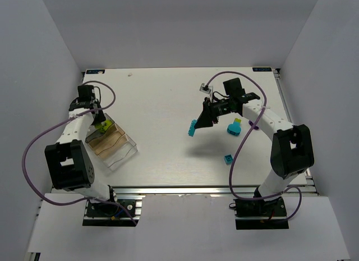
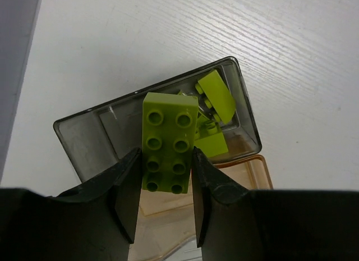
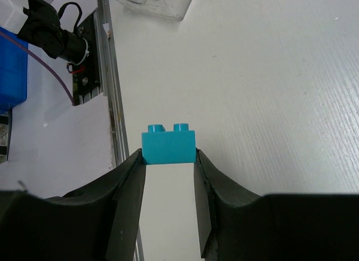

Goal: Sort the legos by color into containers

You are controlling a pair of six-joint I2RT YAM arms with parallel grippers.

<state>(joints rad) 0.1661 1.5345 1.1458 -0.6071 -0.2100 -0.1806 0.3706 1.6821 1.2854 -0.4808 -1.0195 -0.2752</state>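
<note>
I'm watching the left gripper [image 2: 165, 160] first: its two dark fingers [image 2: 128, 185] are closing narrowly on the long sides of a lime brick [image 2: 166, 140], a two-by-four piece with its studs facing the wrist camera. It is hanging over the end compartment [image 2: 84, 140] of the clear container [image 1: 115, 144], the one with the greyish floor. I cannot tell whether the brick is touching the wall. Inside that compartment I'm seeing other lime pieces [image 2: 216, 95] lying tilted against the far corner. The next compartment [image 2: 247, 174] is showing a tan floor.

From the top camera, the container is sitting slantwise on the white table [image 1: 162, 98], close in front of the left arm's base.

Over on the other side, the right gripper [image 3: 168, 160] is gripping a cyan brick [image 3: 168, 146] right at its fingertips, studs up, jaws set just as wide as the brick. In the overhead view it is hanging near the middle of the table, well apart from the container, with its shadow falling on the boards below.

Beside the right forearm, a rounded cyan piece [image 1: 233, 128] is lying next to a small lime piece [image 1: 238, 121], with a purple bit [image 1: 253, 126] just beyond. One small cyan block [image 1: 228, 159] is sitting alone, nearer the bases.
</note>
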